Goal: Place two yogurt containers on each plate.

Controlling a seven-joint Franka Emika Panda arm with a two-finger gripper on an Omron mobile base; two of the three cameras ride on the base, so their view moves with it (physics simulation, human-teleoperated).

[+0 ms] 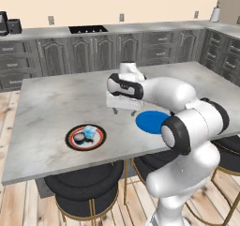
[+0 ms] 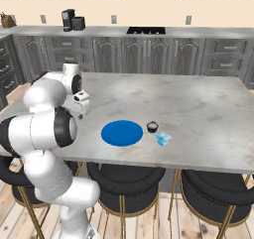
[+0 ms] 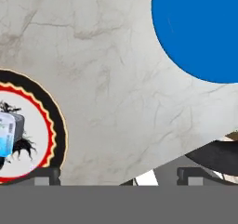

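Note:
The red-rimmed patterned plate (image 1: 97,143) lies near the island's front left and carries a dark round yogurt container (image 1: 78,137) and a pale blue one (image 1: 89,132). Right of it lies the plain blue plate (image 1: 151,122), bare. On the counter just right of the blue plate (image 2: 122,133) stand another dark tub (image 2: 152,127) and another pale blue tub (image 2: 163,139). My gripper (image 1: 123,110) hangs open and empty above the counter between the two plates. From the hand, the patterned plate (image 3: 44,121) with its pale blue tub (image 3: 10,131) shows at the left and the blue plate (image 3: 200,32) at the upper right.
The grey marble island (image 1: 56,98) has its front edge close below the plates. Black round stools (image 1: 84,187) stand under that edge. Dark cabinets and a back counter with a coffee machine (image 2: 68,20) run along the wall.

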